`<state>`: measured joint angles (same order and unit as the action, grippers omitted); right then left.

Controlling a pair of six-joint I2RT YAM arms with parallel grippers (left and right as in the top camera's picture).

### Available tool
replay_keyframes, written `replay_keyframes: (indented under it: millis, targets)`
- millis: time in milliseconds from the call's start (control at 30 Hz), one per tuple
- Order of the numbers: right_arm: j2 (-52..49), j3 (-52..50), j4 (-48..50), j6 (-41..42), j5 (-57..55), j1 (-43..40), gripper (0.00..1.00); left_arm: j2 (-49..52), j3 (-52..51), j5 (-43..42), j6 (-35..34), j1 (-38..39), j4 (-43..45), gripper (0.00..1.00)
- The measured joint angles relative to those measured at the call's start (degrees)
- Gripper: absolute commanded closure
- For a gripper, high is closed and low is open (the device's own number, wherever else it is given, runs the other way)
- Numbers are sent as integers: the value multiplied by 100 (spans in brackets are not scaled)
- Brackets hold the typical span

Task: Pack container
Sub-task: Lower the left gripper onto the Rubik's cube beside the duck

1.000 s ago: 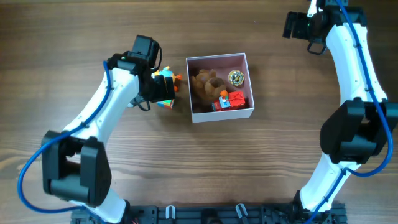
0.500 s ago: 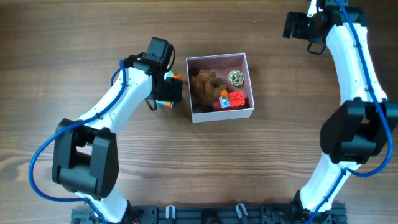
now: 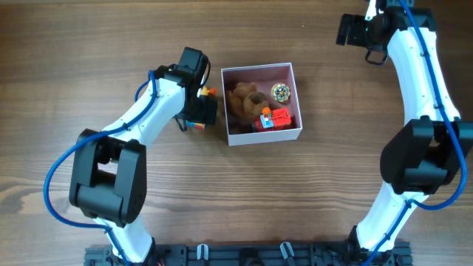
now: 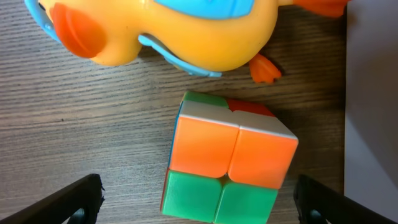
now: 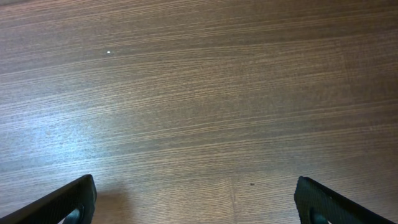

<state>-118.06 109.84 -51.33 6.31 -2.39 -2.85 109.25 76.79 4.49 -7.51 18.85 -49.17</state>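
Observation:
The container point(image 3: 297, 130) is a square white box with a pink inside at the table's middle; it holds a brown plush, a red toy and a small round piece. Its white wall shows in the left wrist view point(image 4: 373, 106). Left of it lie a colour cube point(image 4: 230, 158) and a yellow duck toy point(image 4: 180, 31). The cube also shows under the arm in the overhead view point(image 3: 195, 125). My left gripper point(image 4: 199, 208) is open, its jaws wide on either side of the cube, not touching it. My right gripper point(image 5: 196, 205) is open and empty over bare wood at the far right.
The duck toy's orange part pokes out beside the left arm point(image 3: 211, 91), close to the container's left wall. The right arm point(image 3: 414, 66) stands along the table's right side.
My left gripper has moved right, toward the container's left wall, and now covers most of the duck and cube from above. The right arm has not moved.

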Motion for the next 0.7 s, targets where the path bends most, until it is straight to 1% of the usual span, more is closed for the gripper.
replay_keyframes:
  millis: [33,67,367,500,567,633,667,700]
  targets:
    - [0,0,0,2,2,0,0,0,0,2,-9,0,2,22]
    - [0,0,0,2,2,0,0,2,0,7,57,0,17,25]
    - [0,0,0,2,0,0,0,4,0,15,83,0,81,25]
    - [0,0,0,0,2,0,0,7,0,-127,133,0,170,25]
    - [0,0,0,2,2,0,0,7,0,-160,146,0,170,27]
    - [0,0,0,2,2,0,0,7,0,-162,192,0,170,33]
    - [0,0,0,2,0,0,0,7,0,-179,256,0,170,40]
    - [0,0,0,2,0,0,0,7,0,-181,282,0,170,43]
